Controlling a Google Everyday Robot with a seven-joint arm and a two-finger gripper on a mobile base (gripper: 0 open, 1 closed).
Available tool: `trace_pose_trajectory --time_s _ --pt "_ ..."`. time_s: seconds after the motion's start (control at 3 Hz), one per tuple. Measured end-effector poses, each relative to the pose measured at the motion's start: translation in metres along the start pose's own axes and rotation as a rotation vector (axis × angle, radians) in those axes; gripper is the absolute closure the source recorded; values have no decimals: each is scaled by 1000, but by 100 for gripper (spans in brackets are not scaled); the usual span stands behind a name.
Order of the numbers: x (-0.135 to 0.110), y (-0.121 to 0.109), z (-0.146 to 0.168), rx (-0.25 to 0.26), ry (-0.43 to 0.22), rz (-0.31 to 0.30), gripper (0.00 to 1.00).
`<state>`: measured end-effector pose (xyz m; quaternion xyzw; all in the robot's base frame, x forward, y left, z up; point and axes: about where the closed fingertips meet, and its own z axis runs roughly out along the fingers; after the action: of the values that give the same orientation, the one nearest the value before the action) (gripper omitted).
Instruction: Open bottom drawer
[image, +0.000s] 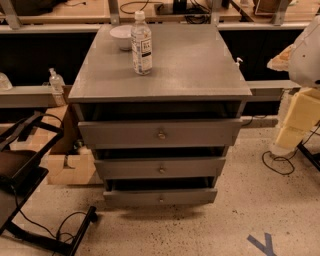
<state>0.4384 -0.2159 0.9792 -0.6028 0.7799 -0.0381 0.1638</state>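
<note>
A grey cabinet (165, 70) with three drawers stands in the middle of the camera view. The bottom drawer (135, 197) has the slimmest front, just above the floor, with a small round knob (161, 199) at its centre. Its front stands slightly out from the cabinet, with a dark gap above it. The middle drawer (125, 168) and the widest top drawer (120, 133) also stand out a little. My right gripper is in view; its white rounded part shows at the right edge.
A water bottle (141, 44) and a white bowl (121, 36) stand on the cabinet top. A black chair frame (25, 165) and cables lie at the left. Cardboard boxes (67, 167) sit left of the cabinet. The yellow blocks (297, 122) at the right are part of my gripper. Blue tape (264, 244) marks the floor.
</note>
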Motion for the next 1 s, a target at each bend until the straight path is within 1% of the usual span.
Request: trace_pose_trajectory --time_s 0.33,0.67,1.0 --pt "0 0 0 0 0 0 0" --pt "1 -7 10 50 -19 8 0" --pt "21 -13 42 113 -33 20 0"
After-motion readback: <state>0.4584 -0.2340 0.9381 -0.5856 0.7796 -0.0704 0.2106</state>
